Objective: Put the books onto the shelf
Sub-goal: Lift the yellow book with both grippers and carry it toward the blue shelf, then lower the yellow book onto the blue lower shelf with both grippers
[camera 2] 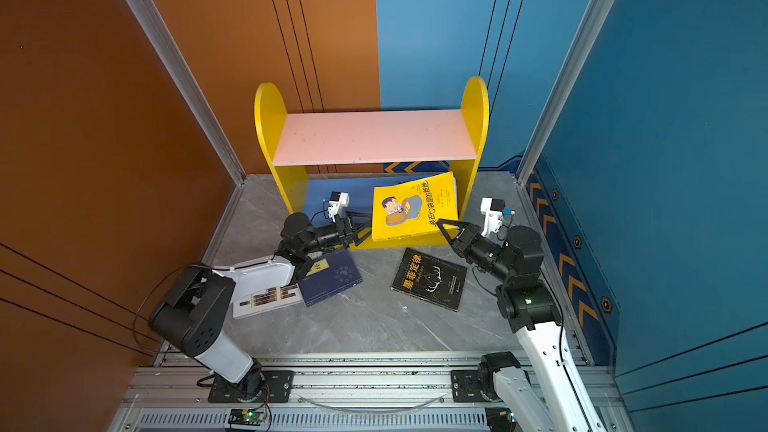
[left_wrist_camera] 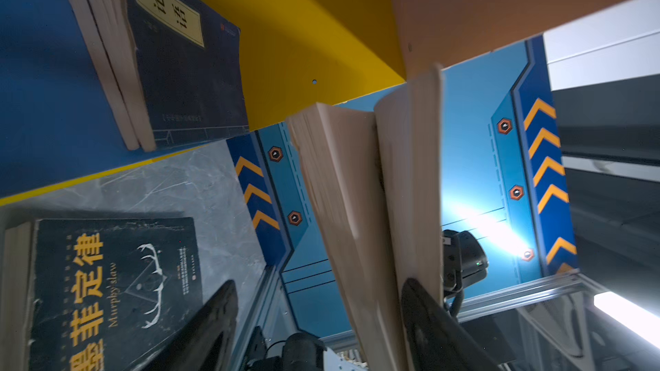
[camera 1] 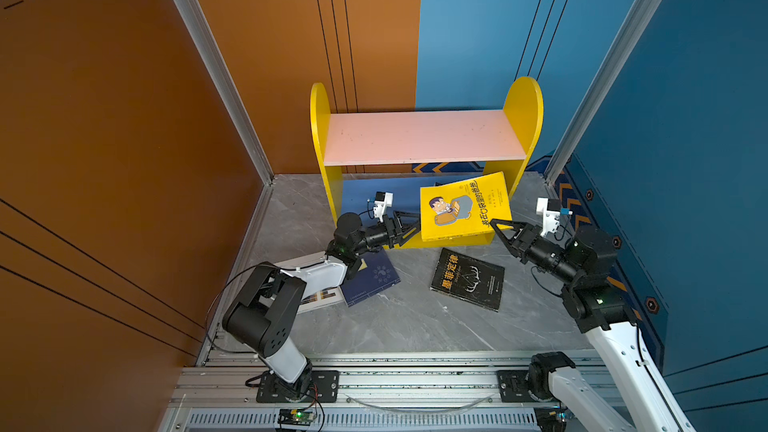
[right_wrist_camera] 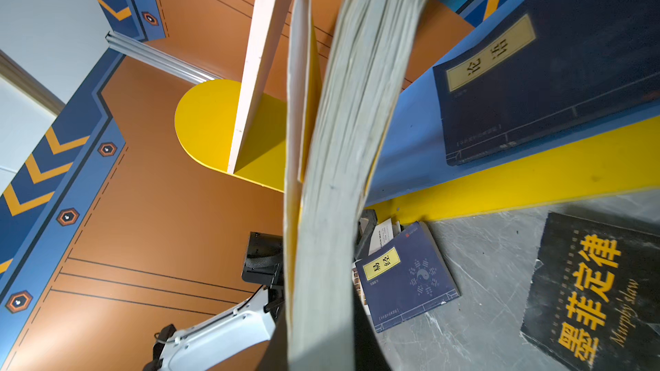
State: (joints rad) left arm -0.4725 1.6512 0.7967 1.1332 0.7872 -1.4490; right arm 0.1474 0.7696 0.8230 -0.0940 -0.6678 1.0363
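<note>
a small shelf [camera 1: 524, 110] with yellow sides stands against the back wall, its pink upper board [camera 1: 424, 137] bare. just in front of its lower opening, a yellow book [camera 1: 463, 205] with a cartoon man on the cover hangs tilted in the air, clear of the grey floor [camera 1: 407, 326]. the right gripper [camera 1: 495, 224] is clamped on the book's near right corner and seems to carry its weight. the left gripper [camera 1: 415, 225] sits at the opposite edge with its jaws spread wide. the pages pass between them and rest against one finger [left_wrist_camera: 425, 315] — likely to steady the floppy book so it can be guided under the pink board. on the blue lower board [camera 1: 361, 197] a navy book [right_wrist_camera: 546, 76] already lies flat. three more wait on the floor: a black book [camera 1: 467, 278] right of centre, a second navy book [camera 1: 370, 280] and a white book [camera 1: 321, 297] partly under the left arm — so the task looks less than half done.
</note>
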